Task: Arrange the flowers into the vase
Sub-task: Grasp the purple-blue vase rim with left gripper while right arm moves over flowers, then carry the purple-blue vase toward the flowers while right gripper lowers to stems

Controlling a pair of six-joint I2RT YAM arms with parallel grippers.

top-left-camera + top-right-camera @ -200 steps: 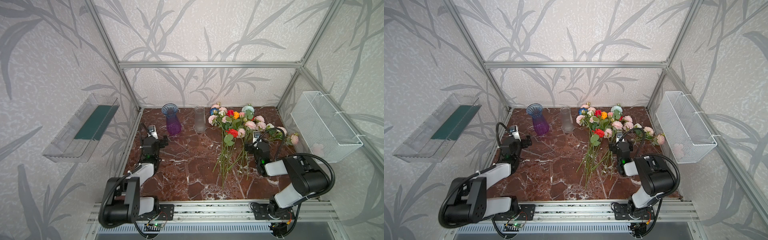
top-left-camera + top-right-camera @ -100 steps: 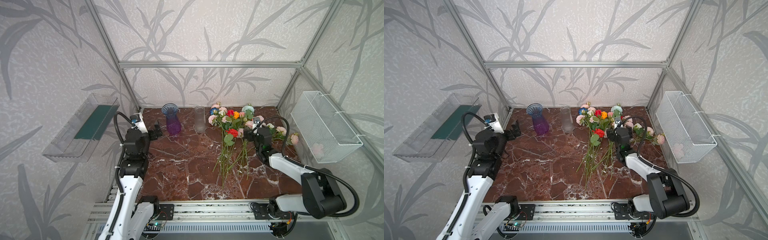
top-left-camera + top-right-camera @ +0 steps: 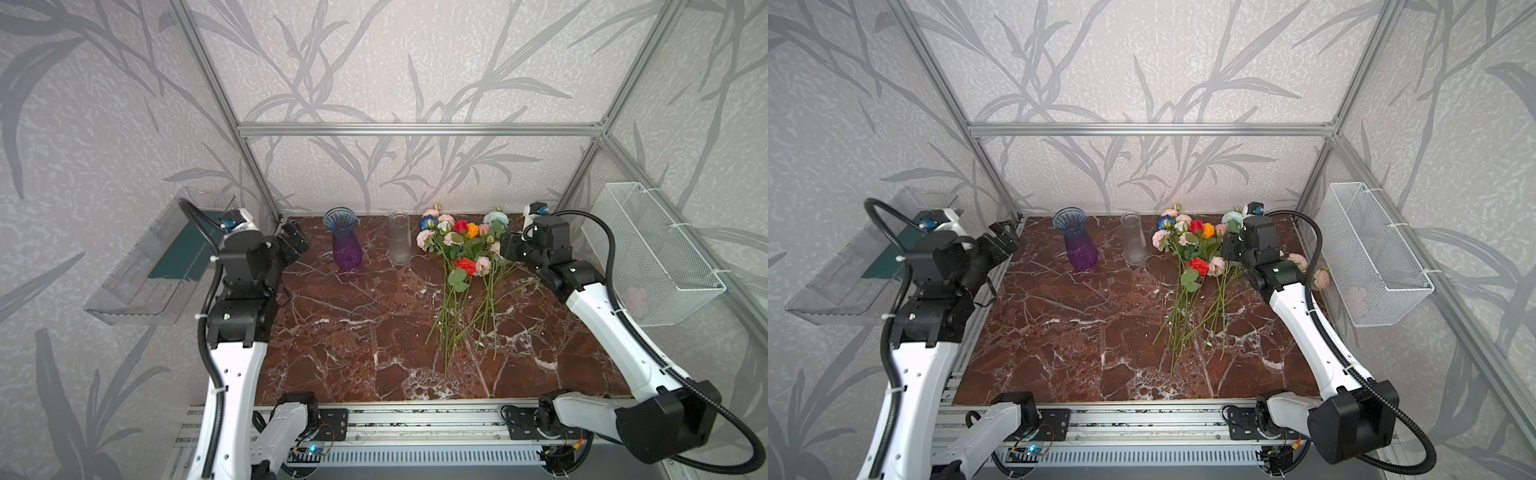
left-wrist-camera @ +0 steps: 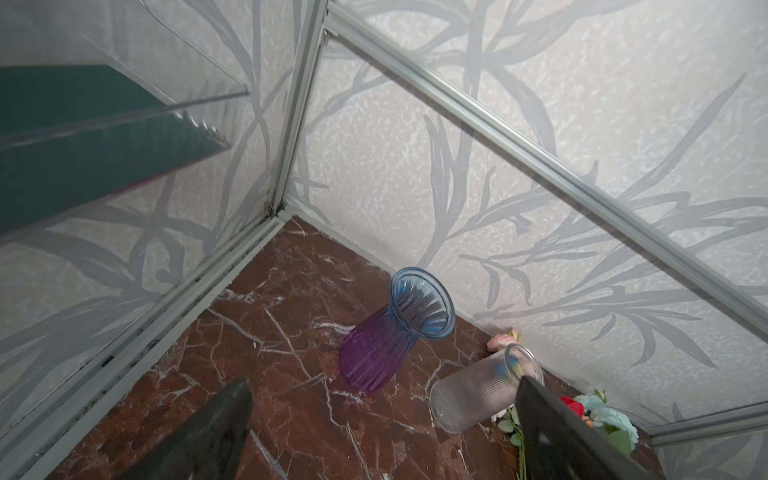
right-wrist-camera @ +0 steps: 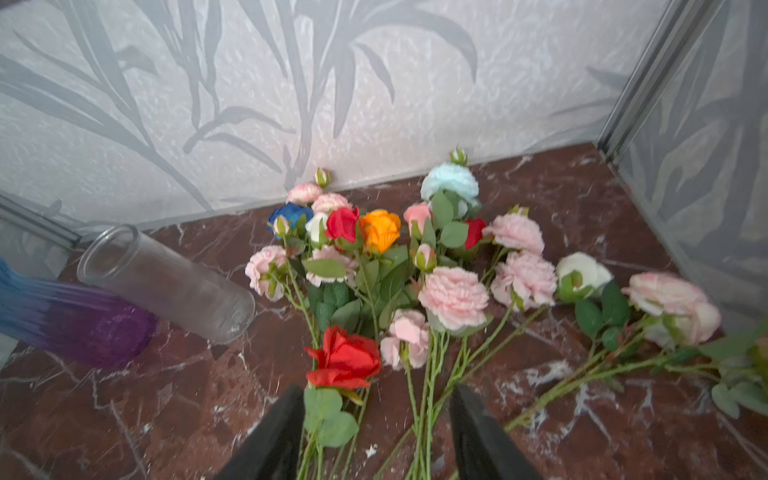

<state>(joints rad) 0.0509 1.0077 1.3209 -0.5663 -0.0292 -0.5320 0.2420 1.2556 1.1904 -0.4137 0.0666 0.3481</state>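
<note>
One red-brown marble table [image 3: 353, 332] fills the floor of a booth with leaf-patterned walls.

Two black-and-white arms rise from a rail at its front edge. The left arm [image 3: 237, 361] stands along the left edge. The right arm [image 3: 615, 332] reaches along the right side toward the back.

A white wire basket [image 3: 660, 249] hangs on the right wall, with something pale pink in it, too faint to name. A clear tray [image 3: 145, 266] with a dark green panel hangs on the left wall.

The flowers [image 3: 461, 266] lie flat on the right half of the table. Their heads point to the back wall and their long green stems fan toward the front. Most heads are pink; others are red, orange, blue, pale teal and white. A few pink and white ones lie apart at the far right, beside the right arm. None is in a vase.

Two vases stand upright near the back wall. The purple vase [image 3: 346, 245], blue at its flared rim, is left of centre. The clear vase [image 3: 399, 241] stands between it and the flower heads, close to both.

The left gripper [image 3: 297, 240] hangs over the back left corner, pointing at the purple vase and well apart from it. Its jaws are spread wide and grip nothing.

The right gripper [image 5: 376, 390] hangs well above the bunch. Its jaws stand apart at a narrower gap. Stems show in that gap in the wrist view, but nothing is pinched.
</note>
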